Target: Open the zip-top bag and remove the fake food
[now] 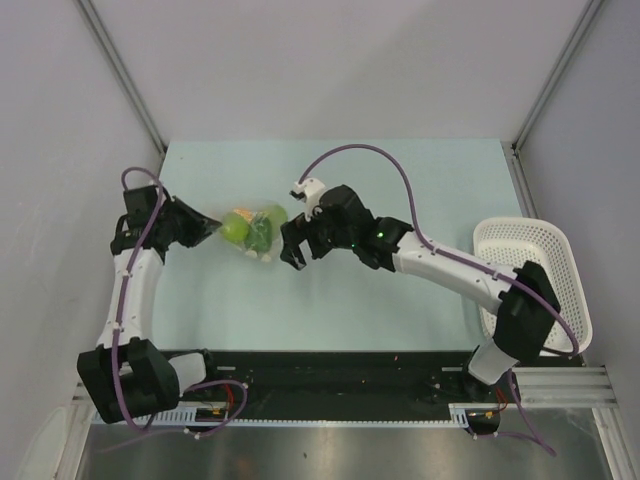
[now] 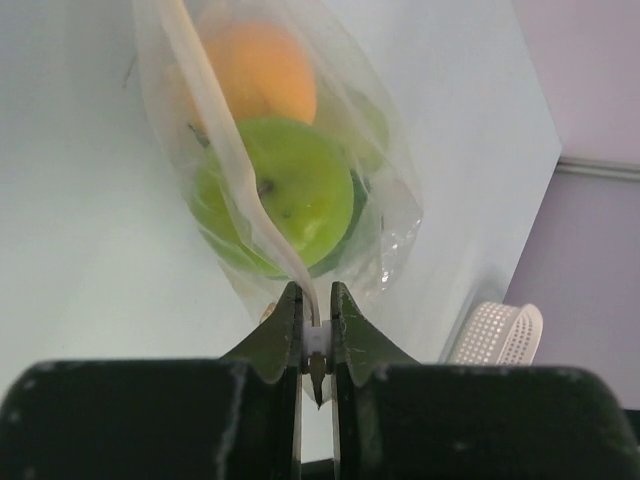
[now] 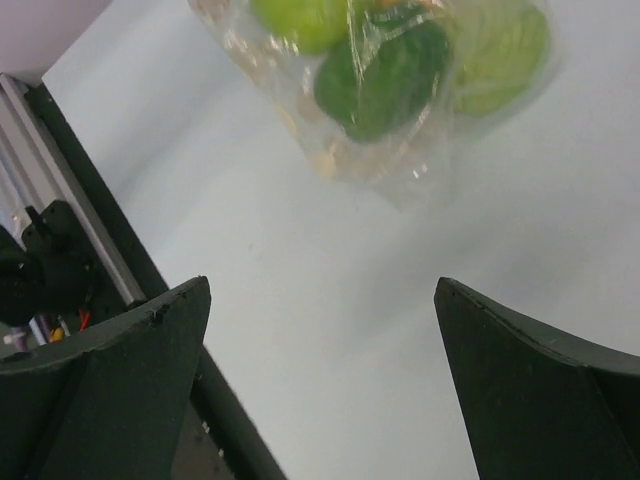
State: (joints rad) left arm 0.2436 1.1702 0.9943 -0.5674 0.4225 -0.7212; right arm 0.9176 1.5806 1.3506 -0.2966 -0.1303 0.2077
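— Plastic zip-top bag (image 1: 256,232), fake fruit (image 2: 285,190) inside, hung above the counter (image 1: 400,300); left hand (image 2: 316,335) clamped its edge.
— Handover step. Right hand (image 1: 298,250) hung spread nearby; it was coming to take the bag over.

The light is bright and soft all over. From the top, the pale counter (image 1: 400,320) looks evenly lit, with only faint shadows and no strong glare. Up close, the left hand (image 2: 316,296) is dark and a bit fuzzy. The zip-top bag (image 2: 392,228) has small shiny spots. In the right wrist view, the fake food (image 3: 380,85) looks blurry.
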